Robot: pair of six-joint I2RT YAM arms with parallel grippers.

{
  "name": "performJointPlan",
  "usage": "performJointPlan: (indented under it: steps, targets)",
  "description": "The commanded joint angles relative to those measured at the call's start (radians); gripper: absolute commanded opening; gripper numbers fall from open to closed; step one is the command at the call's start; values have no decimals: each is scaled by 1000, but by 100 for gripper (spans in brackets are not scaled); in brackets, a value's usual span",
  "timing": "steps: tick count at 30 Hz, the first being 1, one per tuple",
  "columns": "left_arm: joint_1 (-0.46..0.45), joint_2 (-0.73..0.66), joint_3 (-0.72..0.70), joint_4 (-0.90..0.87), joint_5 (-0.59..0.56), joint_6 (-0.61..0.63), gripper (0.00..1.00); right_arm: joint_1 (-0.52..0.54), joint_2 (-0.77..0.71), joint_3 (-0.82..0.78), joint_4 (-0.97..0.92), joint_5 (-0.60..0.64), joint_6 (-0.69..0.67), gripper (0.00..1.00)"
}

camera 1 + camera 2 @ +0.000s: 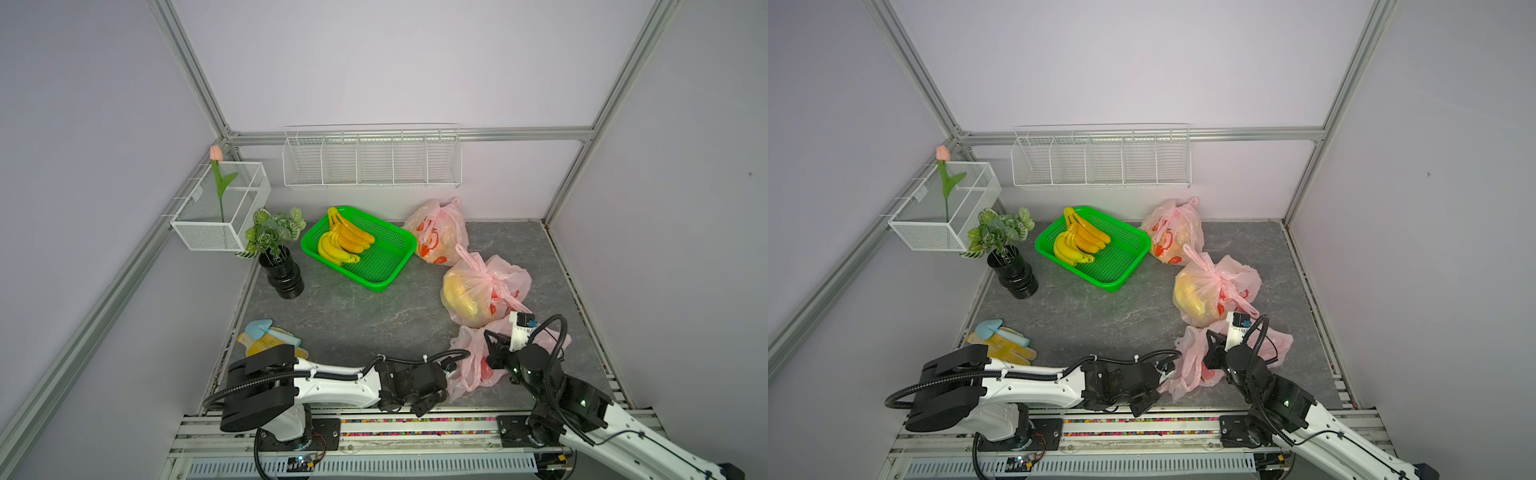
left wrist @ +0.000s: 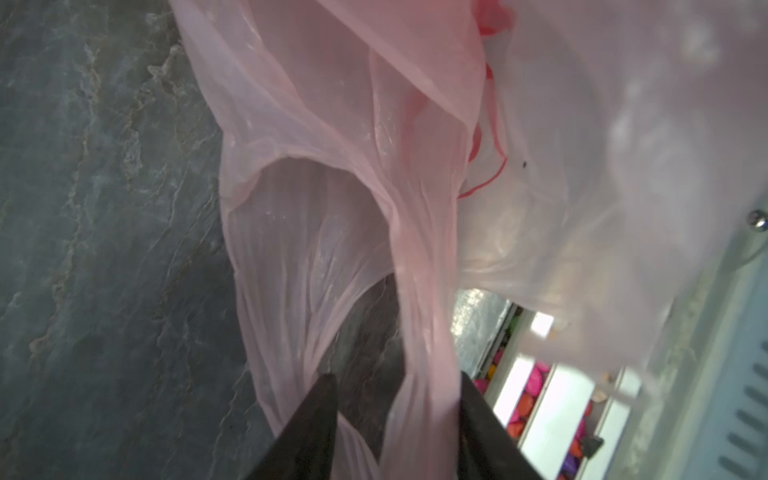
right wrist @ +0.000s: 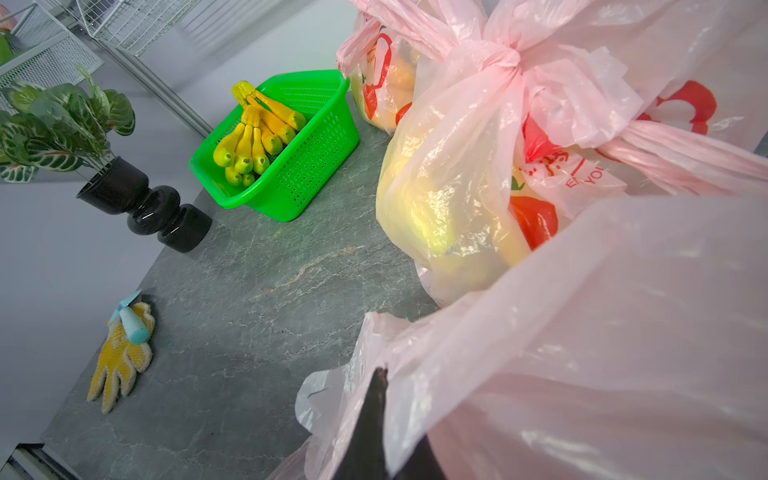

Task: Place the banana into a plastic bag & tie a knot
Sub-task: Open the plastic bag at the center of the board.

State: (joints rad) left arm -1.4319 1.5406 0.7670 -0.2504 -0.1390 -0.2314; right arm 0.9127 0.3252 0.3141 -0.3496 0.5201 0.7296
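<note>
Two bunches of bananas [image 1: 345,243] [image 1: 1081,245] [image 3: 253,137] lie in a green basket [image 1: 398,268] at the back of the table. An empty pink plastic bag [image 1: 473,361] [image 1: 1192,361] [image 3: 602,332] hangs between my two grippers at the front right. My right gripper [image 1: 490,336] [image 3: 384,386] is shut on the bag's film, which drapes over its fingers. My left gripper [image 1: 448,372] [image 2: 395,376] stands open at the bag's near-left side. A twisted handle loop [image 2: 428,332] runs between its jaws and rests against one finger.
Two knotted pink bags with yellow fruit [image 1: 478,291] [image 1: 440,232] sit just behind the empty bag. A black vase with a plant [image 1: 284,272] stands at the back left. A yellow glove with a blue trowel [image 1: 270,338] lies front left. Wire baskets hang on the walls.
</note>
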Motion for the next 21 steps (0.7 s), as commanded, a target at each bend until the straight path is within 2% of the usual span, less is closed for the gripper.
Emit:
performJointPlan:
  steps: [1,4,6,8,12,14,18,21]
  targets:
    - [-2,23,32,-51,-55,-5,23,-7,-22,-14,3,16,14,7]
    - [3,-9,29,-73,-171,-36,0,-9,-41,-15,-25,14,5,7]
    - [28,-74,11,-76,-251,-51,0,-9,-51,-8,-50,6,-14,7]
    - [88,-173,-12,-59,-278,-56,0,-8,-54,-1,-69,-14,-45,7]
    - [295,-399,-55,-23,-281,-77,0,-7,-13,25,-83,-104,-135,7]
    - [401,-471,-59,-14,-276,-80,0,-1,47,41,-83,-153,-173,7]
    - [540,-521,-34,-3,-241,-53,0,40,217,78,-51,-205,-197,7]
    - [564,-505,2,-27,-242,-31,0,80,304,112,-35,-208,-207,15]
